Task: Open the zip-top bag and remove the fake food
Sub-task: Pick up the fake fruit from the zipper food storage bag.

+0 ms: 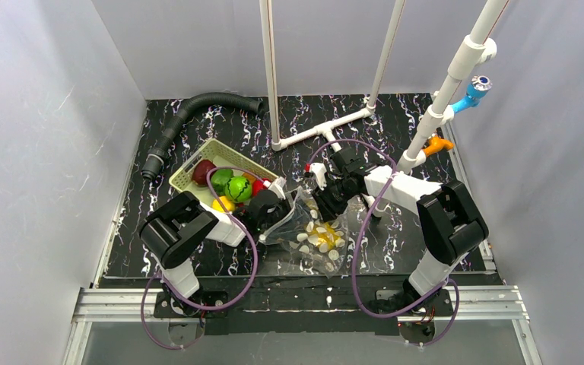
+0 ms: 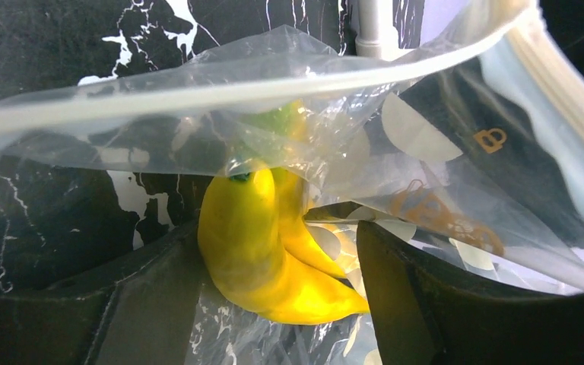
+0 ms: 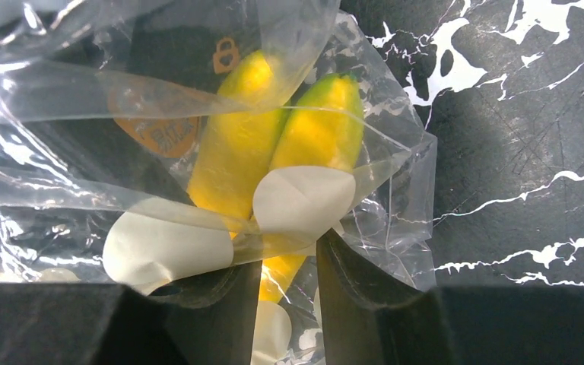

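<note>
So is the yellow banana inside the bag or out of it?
Inside. Both wrist views show the banana lying behind the clear, dotted plastic of the bag.

Yellow banana (image 2: pixel 274 258), clear zip-top bag (image 1: pixel 315 245) with off-white dots.
Desk (image 1: pixel 403 125) black, veined white; basket (image 1: pixel 198 156) pale green.

From above, the light is bright and even, bounced off the pale walls (image 1: pixel 38 152), and the shadows are soft. Up close, white streaks of glare run across the crinkled film of the zip-top bag (image 3: pixel 122 91). At my left wrist the banana (image 2: pixel 251 243) is lit almost to overexposure. My left fingers (image 2: pixel 426 304) and right fingers (image 3: pixel 198 319) show as dark, blurred shapes, too near for focus.
</note>
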